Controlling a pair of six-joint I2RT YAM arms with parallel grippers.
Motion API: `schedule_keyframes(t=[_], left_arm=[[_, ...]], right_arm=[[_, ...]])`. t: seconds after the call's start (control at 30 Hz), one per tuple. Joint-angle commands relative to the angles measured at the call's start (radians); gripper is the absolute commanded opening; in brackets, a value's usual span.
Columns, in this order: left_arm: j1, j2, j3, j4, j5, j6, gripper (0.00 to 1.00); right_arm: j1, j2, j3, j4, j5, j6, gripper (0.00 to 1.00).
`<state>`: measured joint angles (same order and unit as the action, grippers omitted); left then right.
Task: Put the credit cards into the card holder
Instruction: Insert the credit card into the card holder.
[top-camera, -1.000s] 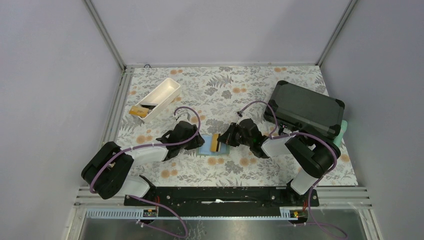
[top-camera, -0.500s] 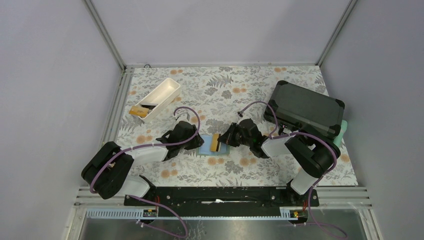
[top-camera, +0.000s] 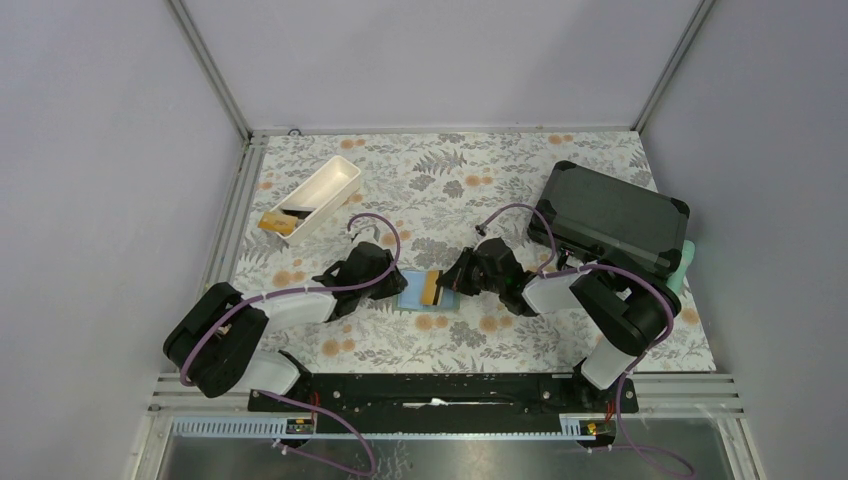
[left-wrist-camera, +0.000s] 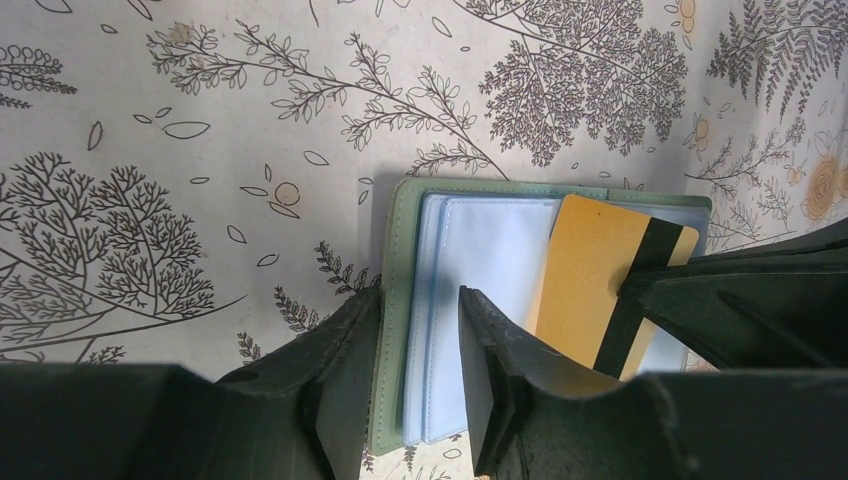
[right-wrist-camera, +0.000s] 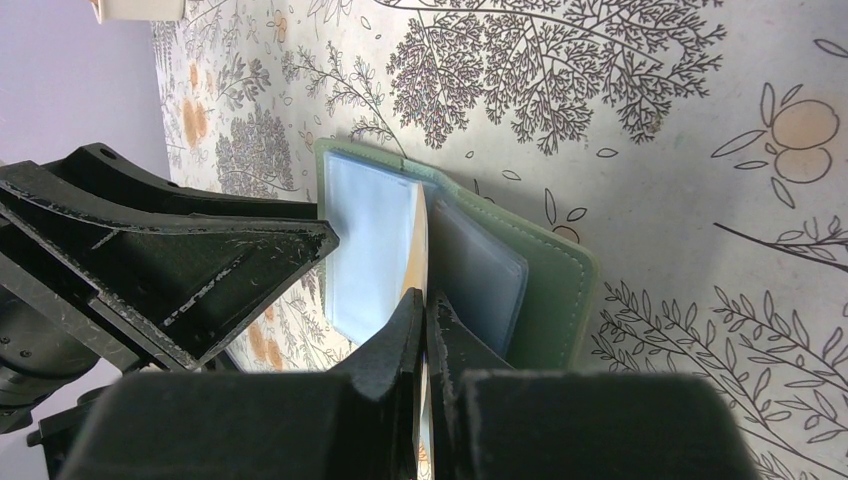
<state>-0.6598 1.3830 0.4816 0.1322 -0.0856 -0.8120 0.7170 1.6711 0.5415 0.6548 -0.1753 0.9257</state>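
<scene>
- floral table (top-camera: 440, 170): the open card holder (left-wrist-camera: 392, 280) lies flat near its middle, between the two arms, well apart from the black hard case (top-camera: 612, 215) at far right.
- white tray (top-camera: 338, 198), far left: a gold-orange piece (top-camera: 275, 222) sits at its near end (likely another card, too small to be sure).
- left gripper (left-wrist-camera: 415, 310): jaws part-way apart, straddling the holder's left edge, one finger on the table, one over the pale blue pockets (left-wrist-camera: 490, 250); whether it presses down i cannot tell.
- right gripper (right-wrist-camera: 424, 305): closed thin on the gold card (left-wrist-camera: 590, 270), at its striped side.
- the card's long axis runs across the line between the two grippers, with its leading edge over the holder's right half. the pocket mouth looks to lie just ahead, so i judge the right arm does the sliding.
</scene>
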Motion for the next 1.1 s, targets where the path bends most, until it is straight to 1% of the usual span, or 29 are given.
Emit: schedule_keyframes(t=[0.0,0.5,1.07], left_arm=[[-0.003,0.036,-0.021,-0.065,-0.001,0.017,0.37],[-0.003,0.037,-0.021,-0.062,0.009,0.025,0.36],[-0.003,0.037,-0.02,-0.057,0.021,0.034,0.35]], right_arm=[[0.01,0.002,0.025,-0.078,0.007,-0.013,0.0],[0.009,0.042,0.039,-0.043,-0.062,-0.012,0.0],[0.01,0.101,0.07,-0.027,-0.081,-0.016,0.0]])
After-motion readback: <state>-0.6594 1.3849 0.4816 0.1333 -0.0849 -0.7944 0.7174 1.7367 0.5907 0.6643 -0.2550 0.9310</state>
